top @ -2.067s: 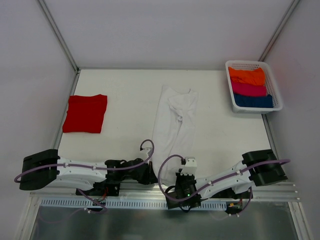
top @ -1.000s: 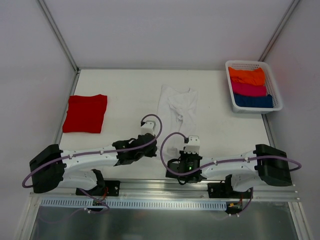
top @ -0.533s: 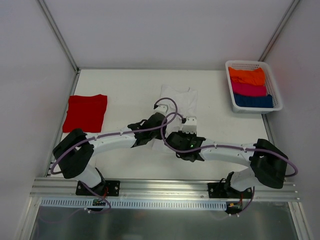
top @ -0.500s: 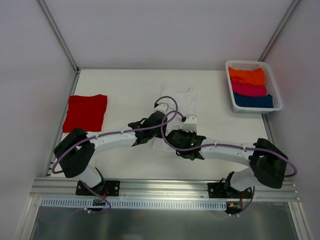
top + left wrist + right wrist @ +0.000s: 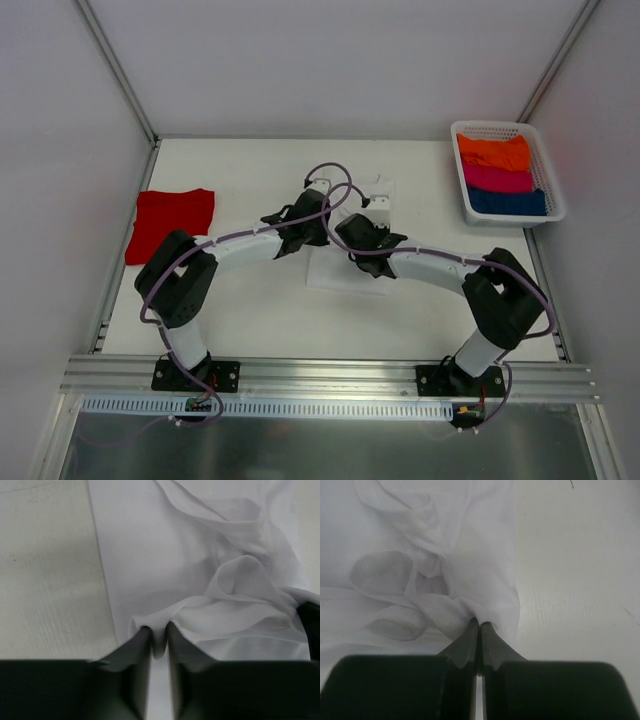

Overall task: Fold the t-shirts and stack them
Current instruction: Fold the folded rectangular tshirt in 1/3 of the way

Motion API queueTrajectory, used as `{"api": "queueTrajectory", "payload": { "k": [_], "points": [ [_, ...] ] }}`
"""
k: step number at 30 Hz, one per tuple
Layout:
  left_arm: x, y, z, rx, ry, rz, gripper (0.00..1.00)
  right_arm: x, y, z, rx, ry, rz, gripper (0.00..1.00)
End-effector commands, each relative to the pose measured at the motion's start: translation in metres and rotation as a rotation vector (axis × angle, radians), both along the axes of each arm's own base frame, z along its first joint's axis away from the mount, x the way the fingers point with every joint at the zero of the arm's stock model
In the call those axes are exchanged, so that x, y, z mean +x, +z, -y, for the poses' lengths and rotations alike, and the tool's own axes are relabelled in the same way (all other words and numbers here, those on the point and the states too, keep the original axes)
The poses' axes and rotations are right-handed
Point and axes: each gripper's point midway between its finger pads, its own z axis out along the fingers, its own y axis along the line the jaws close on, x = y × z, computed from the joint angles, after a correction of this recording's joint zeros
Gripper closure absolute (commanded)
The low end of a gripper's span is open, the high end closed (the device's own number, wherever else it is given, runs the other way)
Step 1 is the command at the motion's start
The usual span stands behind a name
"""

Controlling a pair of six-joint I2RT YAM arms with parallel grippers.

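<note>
Arms outstretched, left tool [image 5: 159, 631] and right tool [image 5: 479, 625] clamped

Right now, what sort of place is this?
Probably a robotics lab test cell, not a home: left arm and right arm bolted to a metal rail, a white table boxed in by blank walls, and a white shirt, folded red shirt and basket of clothes as practice laundry.

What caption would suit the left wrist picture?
Left gripper pinching a fold of the white t-shirt lying rumpled on the table.
</note>
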Motion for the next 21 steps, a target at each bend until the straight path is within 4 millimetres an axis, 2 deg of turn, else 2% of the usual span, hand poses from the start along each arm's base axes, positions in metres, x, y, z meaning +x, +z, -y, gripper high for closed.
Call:
{"api": "queueTrajectory", "payload": {
  "k": [1,2,3,4,5,6,7,9,10,11,12,13,14,15,16,17,18,19,20,21],
  "points": [
    [0.013,-0.003,0.004,0.014,-0.033,-0.006,0.8,0.017,0.003,-0.008,-0.007,0.022,-0.003,0.9],
    [0.015,-0.012,0.001,0.036,-0.029,-0.032,0.62,0.018,0.001,-0.007,0.0,0.005,-0.009,0.74],
    [0.015,-0.014,0.0,0.041,-0.026,-0.037,0.21,0.017,-0.002,-0.005,-0.016,-0.002,-0.024,0.51],
    [0.017,-0.014,-0.003,0.052,-0.008,-0.028,0.03,0.02,0.002,-0.005,-0.019,-0.012,-0.013,0.36],
    [0.018,-0.011,-0.006,0.055,0.004,-0.016,0.01,0.02,0.005,-0.003,-0.029,-0.019,-0.008,0.19],
    [0.022,-0.004,-0.008,0.056,0.015,0.014,0.01,0.022,0.015,0.001,-0.029,-0.03,0.022,0.08],
    [0.026,0.005,-0.014,0.07,0.042,0.051,0.01,0.023,0.023,0.003,-0.034,-0.032,0.042,0.06],
    [0.03,0.044,-0.016,0.029,0.045,0.156,0.01,0.026,0.043,0.004,-0.017,-0.025,0.096,0.04],
    [0.031,0.06,-0.017,0.006,0.046,0.197,0.01,0.025,0.066,0.006,0.003,-0.01,0.141,0.04],
    [0.027,0.087,-0.02,-0.025,0.044,0.251,0.01,0.024,0.077,0.006,0.025,-0.003,0.163,0.04],
    [0.023,0.099,-0.019,-0.042,0.035,0.271,0.01,0.021,0.087,0.007,0.039,0.015,0.176,0.06],
    [0.019,0.107,-0.02,-0.053,0.03,0.279,0.01,0.016,0.108,0.008,0.083,0.022,0.215,0.14],
    [0.011,0.117,-0.024,-0.069,0.028,0.29,0.01,0.01,0.111,0.01,0.089,0.036,0.215,0.17],
    [0.002,0.119,-0.021,-0.071,0.012,0.293,0.01,0.002,0.116,0.005,0.106,0.068,0.217,0.21],
    [-0.008,0.109,-0.023,-0.056,0.005,0.277,0.01,-0.005,0.126,0.005,0.124,0.084,0.235,0.32],
    [-0.016,0.113,-0.024,-0.072,0.001,0.279,0.01,-0.013,0.124,0.005,0.115,0.097,0.22,0.4],
    [-0.024,0.109,-0.022,-0.076,-0.01,0.27,0.04,-0.023,0.119,0.001,0.109,0.125,0.205,0.52],
    [-0.037,0.095,-0.02,-0.07,-0.03,0.241,0.12,-0.028,0.115,-0.001,0.114,0.138,0.191,0.82],
    [-0.045,0.09,-0.017,-0.097,-0.032,0.21,0.61,-0.038,0.103,-0.003,0.116,0.143,0.16,0.95],
    [-0.05,0.082,-0.016,-0.102,-0.037,0.184,0.92,-0.041,0.096,-0.004,0.119,0.144,0.141,0.99]
  ]
}}
